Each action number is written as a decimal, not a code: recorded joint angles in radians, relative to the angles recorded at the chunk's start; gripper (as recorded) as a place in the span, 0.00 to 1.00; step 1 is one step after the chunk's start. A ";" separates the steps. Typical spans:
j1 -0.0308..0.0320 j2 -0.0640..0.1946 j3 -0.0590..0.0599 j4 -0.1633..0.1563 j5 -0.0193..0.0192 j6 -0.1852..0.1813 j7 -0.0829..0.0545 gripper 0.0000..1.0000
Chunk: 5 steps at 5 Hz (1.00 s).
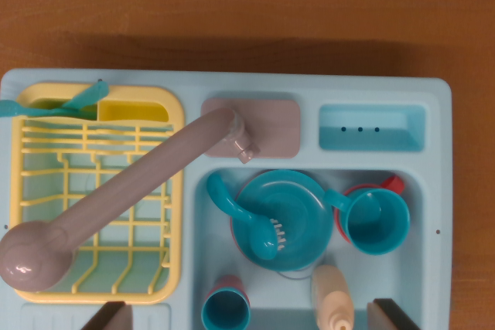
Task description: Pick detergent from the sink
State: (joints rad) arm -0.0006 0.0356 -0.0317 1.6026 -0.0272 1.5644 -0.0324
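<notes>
Toy sink (438, 113) on wooden table (247, 5); detergent (332, 297) lies in basin. Gripper (251, 316) wide open, empty, above.

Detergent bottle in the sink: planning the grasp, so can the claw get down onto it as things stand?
Probably yes. The detergent bottle lies uncovered in the sink, between the open claw fingers. The blue cup and plate sit close beside it but not over it.

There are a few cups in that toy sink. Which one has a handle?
The teal cup at the sink's right side: a teal handle juts from its rim toward the bowl. The pink-sided cup at the bottom shows none.
</notes>
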 joint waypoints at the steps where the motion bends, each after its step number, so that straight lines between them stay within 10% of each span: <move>1: 0.0000 0.000 0.000 0.000 0.0000 0.000 0.000 0.00; 5: -0.0023 0.002 -0.003 -0.016 0.0012 -0.015 -0.006 0.00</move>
State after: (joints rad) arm -0.0029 0.0372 -0.0342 1.5863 -0.0260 1.5490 -0.0380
